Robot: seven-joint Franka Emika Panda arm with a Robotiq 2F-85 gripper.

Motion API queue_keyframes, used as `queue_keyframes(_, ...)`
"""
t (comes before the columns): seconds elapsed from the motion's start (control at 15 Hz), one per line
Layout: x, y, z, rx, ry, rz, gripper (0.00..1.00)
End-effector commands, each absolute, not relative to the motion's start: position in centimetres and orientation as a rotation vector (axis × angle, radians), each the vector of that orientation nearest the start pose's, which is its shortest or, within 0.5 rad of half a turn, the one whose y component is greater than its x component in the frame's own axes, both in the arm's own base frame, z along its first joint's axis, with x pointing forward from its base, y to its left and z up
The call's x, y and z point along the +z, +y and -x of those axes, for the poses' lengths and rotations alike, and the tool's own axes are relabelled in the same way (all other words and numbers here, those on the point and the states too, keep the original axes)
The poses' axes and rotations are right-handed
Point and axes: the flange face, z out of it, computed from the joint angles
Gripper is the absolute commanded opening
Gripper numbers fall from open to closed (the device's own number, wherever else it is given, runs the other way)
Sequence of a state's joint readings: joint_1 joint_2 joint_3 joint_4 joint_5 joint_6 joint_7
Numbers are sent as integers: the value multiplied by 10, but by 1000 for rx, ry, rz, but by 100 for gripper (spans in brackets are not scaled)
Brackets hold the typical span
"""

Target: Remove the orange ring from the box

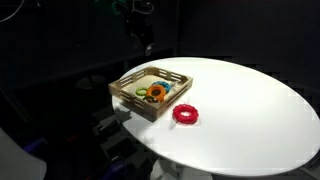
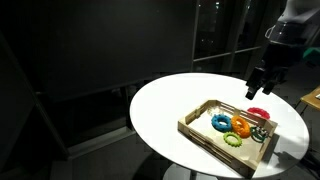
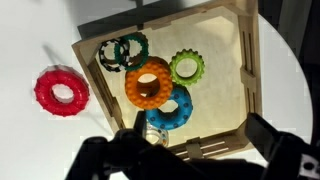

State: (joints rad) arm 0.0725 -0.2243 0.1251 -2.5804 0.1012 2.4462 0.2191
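Note:
The orange ring (image 3: 148, 83) lies in the middle of the box (image 3: 250, 70), a shallow light-wood tray, touching a blue ring (image 3: 172, 110) and a light green ring (image 3: 186, 67). A dark green ring (image 3: 123, 50) lies in the box's corner. The orange ring also shows in both exterior views (image 1: 156, 92) (image 2: 241, 126), as does the box (image 1: 133, 99) (image 2: 203, 134). My gripper (image 3: 200, 135) hangs open and empty well above the box, near its edge, and shows in both exterior views (image 1: 145, 35) (image 2: 258, 85).
A red ring (image 3: 62, 92) lies on the round white table (image 1: 250, 110) just outside the box; it also shows in both exterior views (image 1: 185, 114) (image 2: 258, 113). The surroundings are dark. The table edge runs close to the box.

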Motion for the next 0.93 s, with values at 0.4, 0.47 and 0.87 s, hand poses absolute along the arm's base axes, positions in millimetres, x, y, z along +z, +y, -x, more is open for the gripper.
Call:
queue_keyframes(0.4,283,84,-461,-109,296,3140,100)
queue_keyframes(0.47,277,83,-462,-118,312,3145,100)
queue_keyframes(0.87,263,82,-455,-73,323,3149,100)
